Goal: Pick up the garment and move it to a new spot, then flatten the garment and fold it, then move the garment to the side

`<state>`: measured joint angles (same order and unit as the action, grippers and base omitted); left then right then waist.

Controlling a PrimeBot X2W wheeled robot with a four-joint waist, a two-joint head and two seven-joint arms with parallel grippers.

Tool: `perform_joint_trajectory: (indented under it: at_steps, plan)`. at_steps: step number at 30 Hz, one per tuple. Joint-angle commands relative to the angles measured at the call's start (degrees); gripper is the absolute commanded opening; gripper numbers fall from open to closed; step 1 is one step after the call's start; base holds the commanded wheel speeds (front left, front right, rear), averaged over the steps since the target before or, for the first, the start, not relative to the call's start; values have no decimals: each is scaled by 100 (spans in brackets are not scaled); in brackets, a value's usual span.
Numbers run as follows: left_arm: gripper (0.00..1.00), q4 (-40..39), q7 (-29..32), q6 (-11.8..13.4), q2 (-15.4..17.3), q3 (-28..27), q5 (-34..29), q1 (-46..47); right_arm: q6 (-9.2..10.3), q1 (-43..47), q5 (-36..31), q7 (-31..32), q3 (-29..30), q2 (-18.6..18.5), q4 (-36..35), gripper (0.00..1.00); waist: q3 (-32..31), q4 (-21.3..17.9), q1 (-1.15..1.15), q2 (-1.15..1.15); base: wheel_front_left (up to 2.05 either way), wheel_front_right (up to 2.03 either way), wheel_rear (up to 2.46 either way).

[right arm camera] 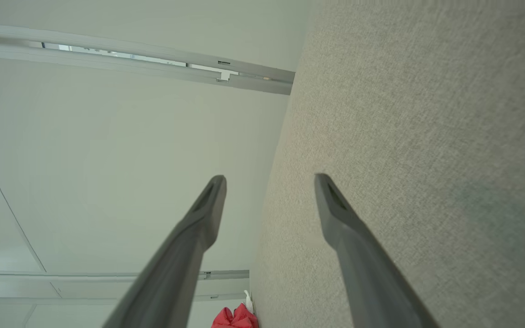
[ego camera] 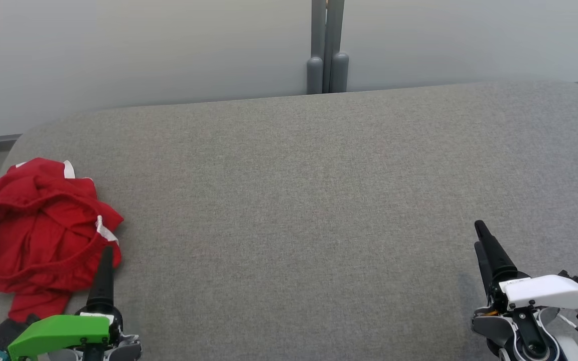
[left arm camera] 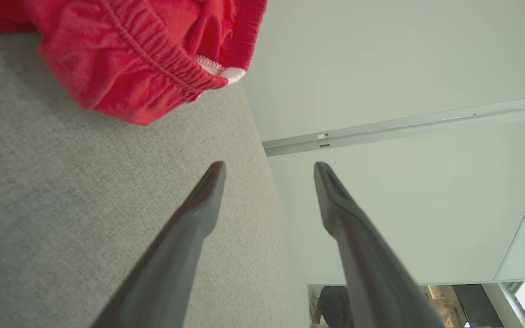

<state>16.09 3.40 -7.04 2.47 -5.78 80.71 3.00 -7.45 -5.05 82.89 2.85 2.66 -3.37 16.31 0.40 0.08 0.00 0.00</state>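
The red shorts (ego camera: 35,225) lie in a crumpled heap at the left near corner of the grey fabric-covered worktop (ego camera: 309,200), with the elastic waistband and white trim exposed. The left claw (ego camera: 108,254) is positioned just beside the near right edge of the heap; in the left wrist view its fingers (left arm camera: 198,214) are spread apart and hold nothing. The right claw (ego camera: 479,235) hovers over bare fabric at the right near side, well apart from the shorts, likewise spread and empty.

Grey fabric surface (ego camera: 294,200), pale wall (ego camera: 118,50), grey posts (ego camera: 326,45)
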Motion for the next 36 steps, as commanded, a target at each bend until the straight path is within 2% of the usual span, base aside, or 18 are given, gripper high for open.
perform_joint_trajectory:
  at_steps: [1,13,36]
  plan:
    - [100,-94,-79,27,50,36,-423,71,-2,-98,-345,-86,-40,-68,-133,100,1,1,0,0,0,0,0]
    - [100,-6,-378,255,113,308,-1975,22,-2,-71,-1784,-377,-226,-99,-166,100,4,11,0,0,0,0,0]
    - [100,196,-839,511,206,615,-3814,-13,-3,-25,-3586,-824,-479,-162,-122,100,11,31,0,0,0,0,0]
